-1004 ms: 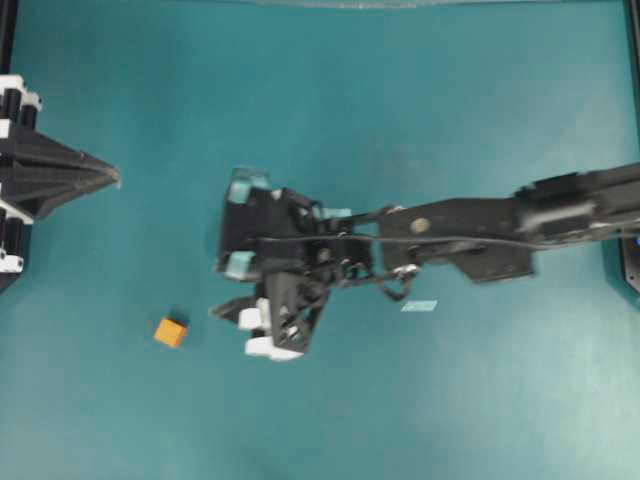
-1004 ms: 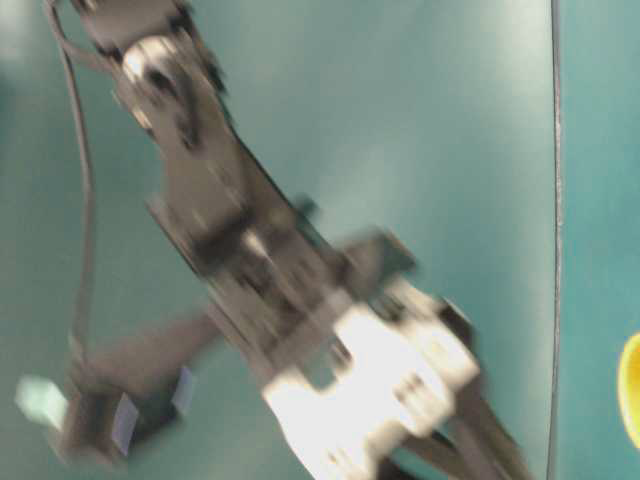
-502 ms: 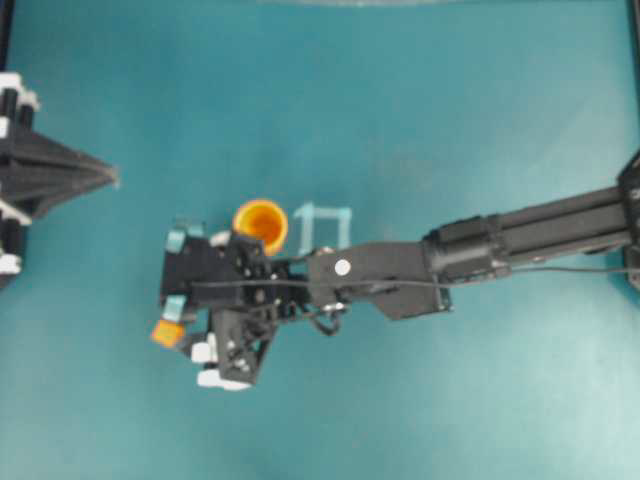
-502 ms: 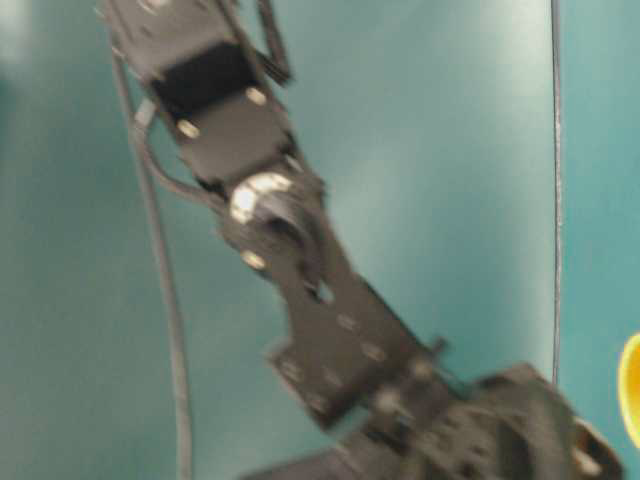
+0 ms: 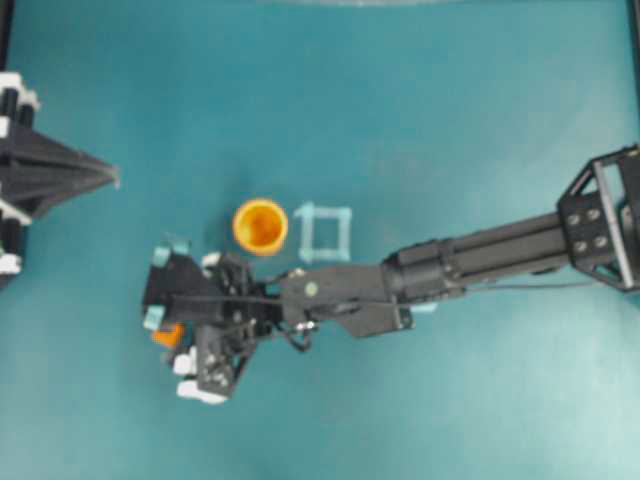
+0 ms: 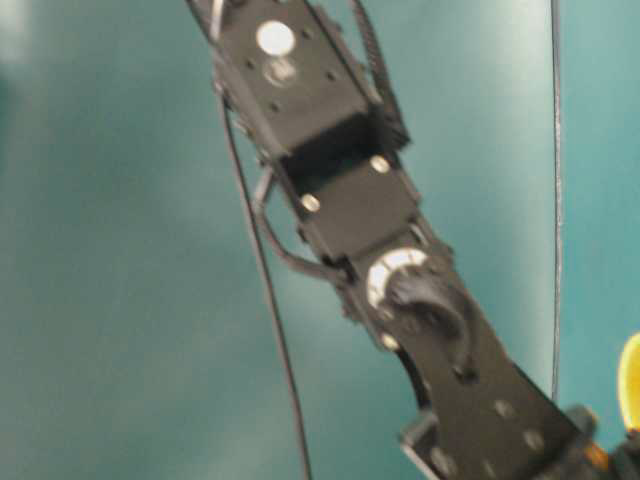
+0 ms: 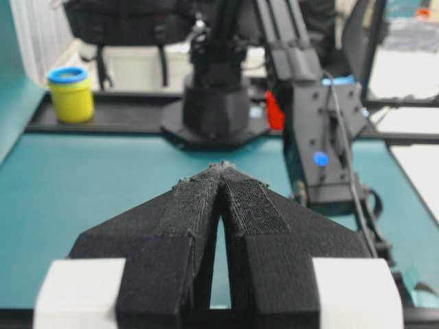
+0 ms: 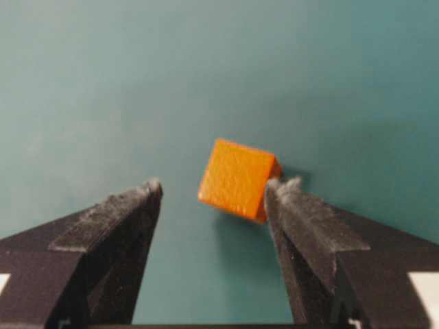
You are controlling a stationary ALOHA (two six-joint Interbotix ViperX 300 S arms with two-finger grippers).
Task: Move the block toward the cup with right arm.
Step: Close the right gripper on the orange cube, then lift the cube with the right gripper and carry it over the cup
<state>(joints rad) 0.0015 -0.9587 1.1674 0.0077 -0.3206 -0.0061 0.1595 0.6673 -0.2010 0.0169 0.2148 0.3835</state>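
From my station I see the block, a small orange cube, lying on the teal surface between the spread fingers of the right gripper. In the right wrist view it sits tilted on a corner line, nearer the right-hand finger, whose tip looks to be touching or just beside the cube's edge; the other finger stands apart from it. The jaws are wide open and have hold of nothing. In the overhead view only a sliver of the block shows, at the left end of the right gripper, under the lattice with its teal tape patches and white tips.

The cup, an orange ring from above, stands near the block, up and to the right of it in that view, just clear of the gripper body. Just beside the cup, to its right, lies a pale blue tape square. The right arm stretches in from the right edge, across the middle to the left half of the surface. The table-level view is filled by that arm, blurred, with a yellow edge of the cup at the far right.

The left gripper rests at the left edge, well apart from everything, its wedge-shaped fingers pressed together on nothing.
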